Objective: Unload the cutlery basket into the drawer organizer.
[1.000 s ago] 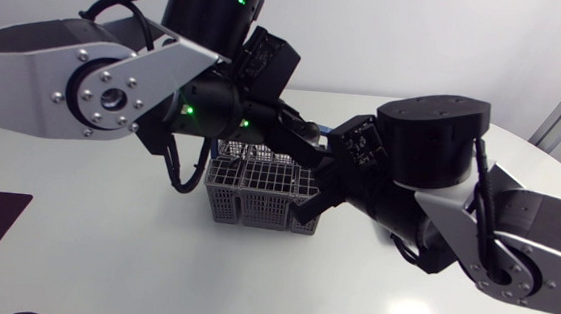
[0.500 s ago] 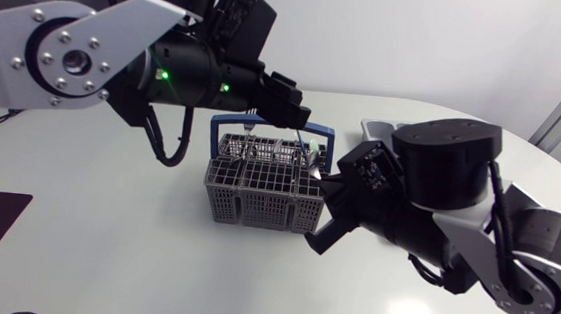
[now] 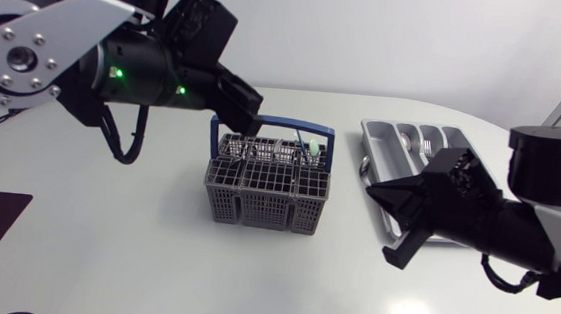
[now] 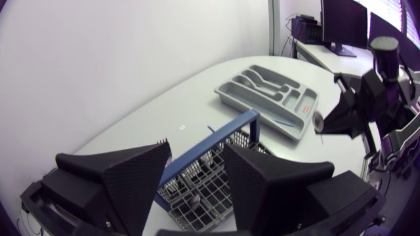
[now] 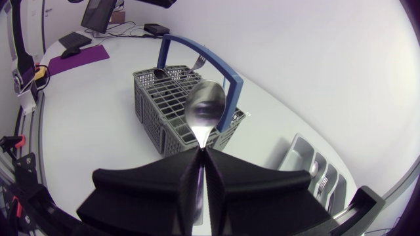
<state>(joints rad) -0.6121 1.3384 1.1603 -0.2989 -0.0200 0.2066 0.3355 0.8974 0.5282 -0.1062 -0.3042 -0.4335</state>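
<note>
Right hand (image 5: 201, 152) pinches the spoon (image 5: 205, 108), bowl jutting ahead, beside the organizer (image 3: 402, 147); left hand (image 4: 197, 156) spread above the basket (image 3: 263, 191).

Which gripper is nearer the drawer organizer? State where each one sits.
Right. The right gripper is at the drawer organizer's edge, on its cutlery basket side; the left gripper is above the basket's far corner.

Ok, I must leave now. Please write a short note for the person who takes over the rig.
Left jaws: open, empty, above the cutlery basket.
Right jaws: shut on a spoon, close to the drawer organizer.
Done: a few pieces lie in the organizer.
Left: put this spoon in, then unload the rest of the basket.
</note>
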